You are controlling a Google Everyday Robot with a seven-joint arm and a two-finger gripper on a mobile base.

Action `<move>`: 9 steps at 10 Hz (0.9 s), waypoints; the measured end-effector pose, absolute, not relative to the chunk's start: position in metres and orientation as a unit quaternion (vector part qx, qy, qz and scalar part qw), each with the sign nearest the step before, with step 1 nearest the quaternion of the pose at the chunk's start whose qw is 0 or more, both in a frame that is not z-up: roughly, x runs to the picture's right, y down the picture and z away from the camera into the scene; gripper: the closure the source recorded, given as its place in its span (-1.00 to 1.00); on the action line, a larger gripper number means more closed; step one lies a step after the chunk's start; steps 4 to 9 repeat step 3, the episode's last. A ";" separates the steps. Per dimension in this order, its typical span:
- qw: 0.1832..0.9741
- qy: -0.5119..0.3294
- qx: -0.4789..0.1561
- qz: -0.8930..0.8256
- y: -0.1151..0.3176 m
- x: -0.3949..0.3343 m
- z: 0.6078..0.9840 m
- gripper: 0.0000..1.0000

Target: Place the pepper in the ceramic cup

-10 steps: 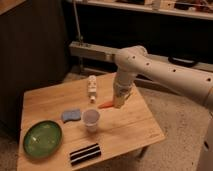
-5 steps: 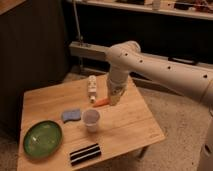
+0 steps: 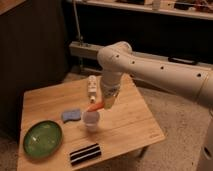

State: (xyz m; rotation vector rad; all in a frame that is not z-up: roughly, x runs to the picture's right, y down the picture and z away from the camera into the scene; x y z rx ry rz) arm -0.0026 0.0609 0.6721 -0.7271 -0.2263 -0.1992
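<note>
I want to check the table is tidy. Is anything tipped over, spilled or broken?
Only the white bottle stands out. It lies on its side; the ceramic cup stands upright on the wooden table; the green plate lies flat. The pepper hangs tilted at the gripper, just above the cup.

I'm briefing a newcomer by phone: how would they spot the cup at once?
Find the wooden table; near its middle, just below the end effector holding an orange pepper, stands the cup. It is small, white and round, unlike the blue sponge beside it and the slim bottle behind.
</note>
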 end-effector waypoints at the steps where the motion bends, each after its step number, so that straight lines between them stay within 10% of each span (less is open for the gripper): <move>1: 0.921 -0.110 -0.359 -0.102 0.065 -0.005 0.669 1.00; 9: 0.918 -0.106 -0.365 -0.114 0.070 -0.008 0.668 1.00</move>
